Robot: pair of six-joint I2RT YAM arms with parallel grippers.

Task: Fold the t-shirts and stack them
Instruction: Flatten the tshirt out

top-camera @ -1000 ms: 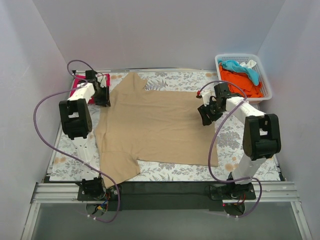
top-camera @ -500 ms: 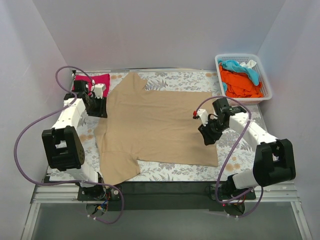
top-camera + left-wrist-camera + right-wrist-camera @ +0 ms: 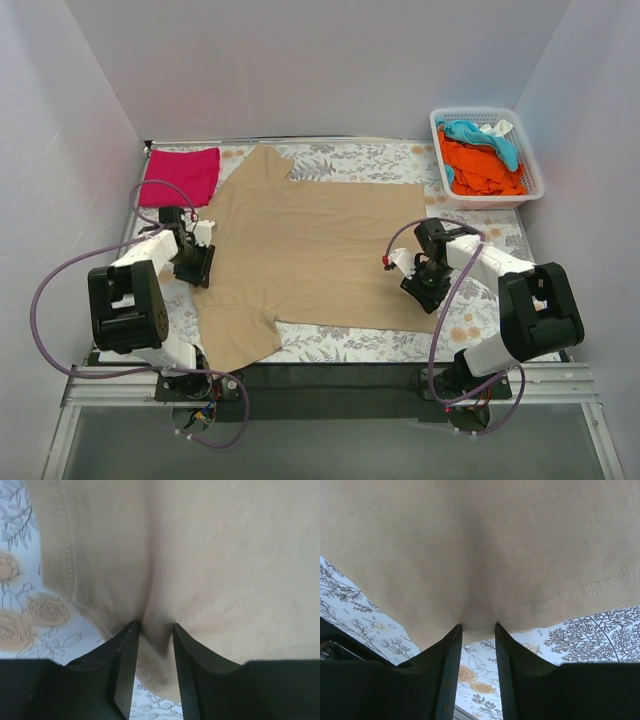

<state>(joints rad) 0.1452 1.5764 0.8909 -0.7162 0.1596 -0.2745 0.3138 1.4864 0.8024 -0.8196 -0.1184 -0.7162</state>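
Note:
A tan t-shirt [image 3: 310, 250] lies spread flat on the floral table cover, with one sleeve at the near left. My left gripper [image 3: 199, 268] is at the shirt's left edge. In the left wrist view it [image 3: 156, 626] is part open over a puckered fold of the tan cloth [image 3: 200, 555]. My right gripper [image 3: 421, 287] is at the shirt's right hem. In the right wrist view it [image 3: 477, 626] is part open over the stitched hem [image 3: 485, 540]. A folded red t-shirt [image 3: 182, 175] lies at the back left corner.
A white basket [image 3: 437, 128] at the back right holds orange clothes [image 3: 480, 168] and a blue one [image 3: 490, 135]. The floral table cover [image 3: 480, 320] shows round the shirt. Grey walls close in on three sides.
Both arms have moved toward the near side. The left gripper left the red shirt's corner for the tan shirt's left edge. The right gripper moved down along the right hem.

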